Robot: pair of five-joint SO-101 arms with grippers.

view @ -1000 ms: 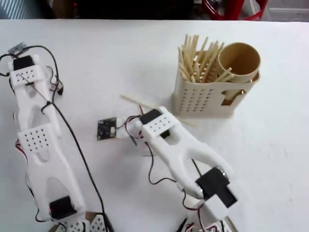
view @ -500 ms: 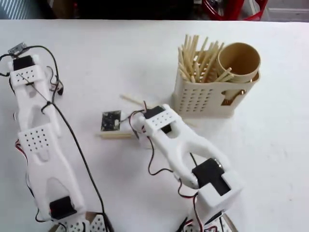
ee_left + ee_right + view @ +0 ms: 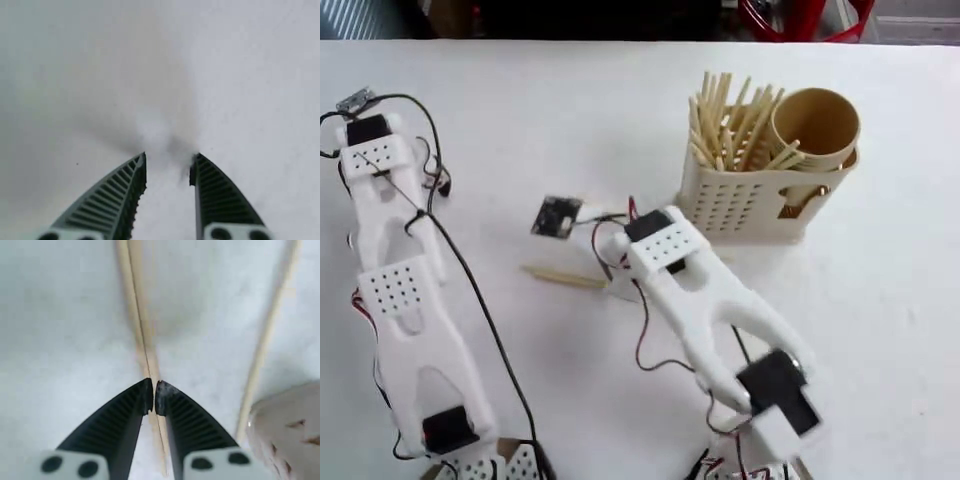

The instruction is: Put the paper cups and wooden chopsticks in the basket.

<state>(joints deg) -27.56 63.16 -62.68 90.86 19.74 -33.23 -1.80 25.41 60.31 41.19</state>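
At table centre: a chopstick pair (image 3: 565,277) is laid flat, apart from the basket (image 3: 735,215).
Right gripper (image 3: 153,390): tips are closed together directly over the pair; a grip cannot be told.
Left gripper (image 3: 167,162): held open over the table (image 3: 240,75).
Basket contents: bundled sticks (image 3: 720,120) and a cup (image 3: 815,125).
Lone stick (image 3: 270,340): laid just beside the basket.

right claw (image 3: 153,390) closed on chopstick pair (image 3: 134,315) | second chopstick (image 3: 268,340) beside | basket (image 3: 285,435) corner near
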